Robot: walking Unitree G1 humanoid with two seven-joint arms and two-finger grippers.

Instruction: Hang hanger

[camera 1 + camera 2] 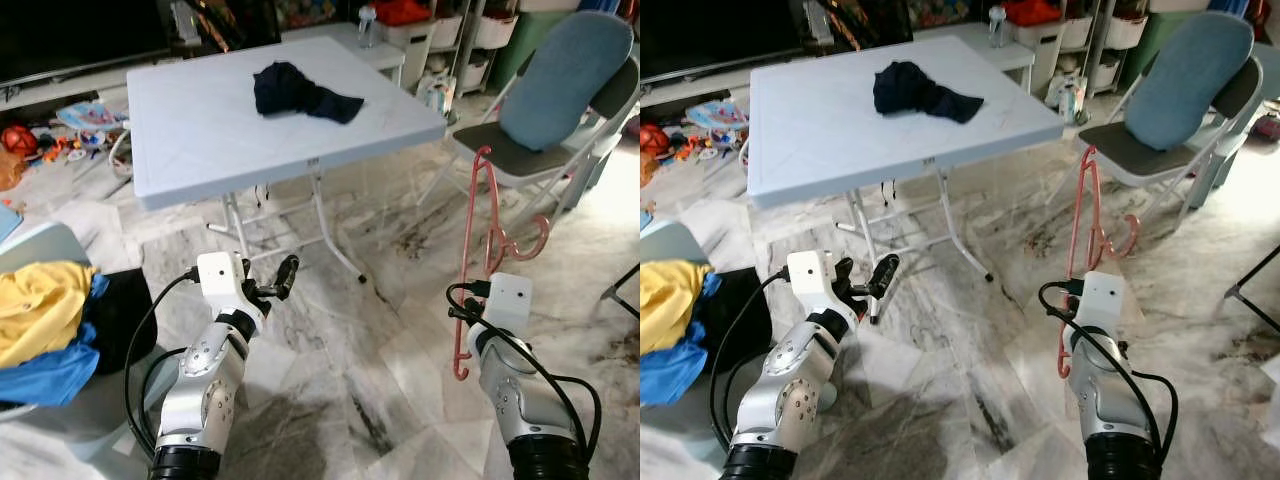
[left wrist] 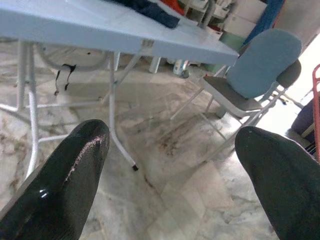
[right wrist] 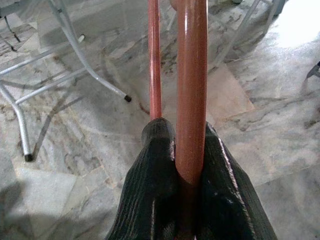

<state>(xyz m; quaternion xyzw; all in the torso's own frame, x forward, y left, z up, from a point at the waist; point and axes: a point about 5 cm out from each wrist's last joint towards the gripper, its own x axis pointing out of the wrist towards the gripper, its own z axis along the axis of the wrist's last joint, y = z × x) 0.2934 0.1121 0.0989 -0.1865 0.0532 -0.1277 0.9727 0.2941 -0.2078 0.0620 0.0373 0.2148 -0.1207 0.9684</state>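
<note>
Right gripper (image 3: pixel 187 165): I see my fingers clamped on the pink plastic hanger (image 1: pixel 476 235), which rises upright from them over the marble floor (image 1: pixel 380 330).
Left gripper (image 1: pixel 280 278): my fingers are spread apart, holding nothing.
Ahead of my left gripper: white folding table (image 1: pixel 200 120) with a dark garment (image 1: pixel 300 92) on top.
Beyond the hanger: folding chair (image 1: pixel 560 110) with a blue cushion.
</note>
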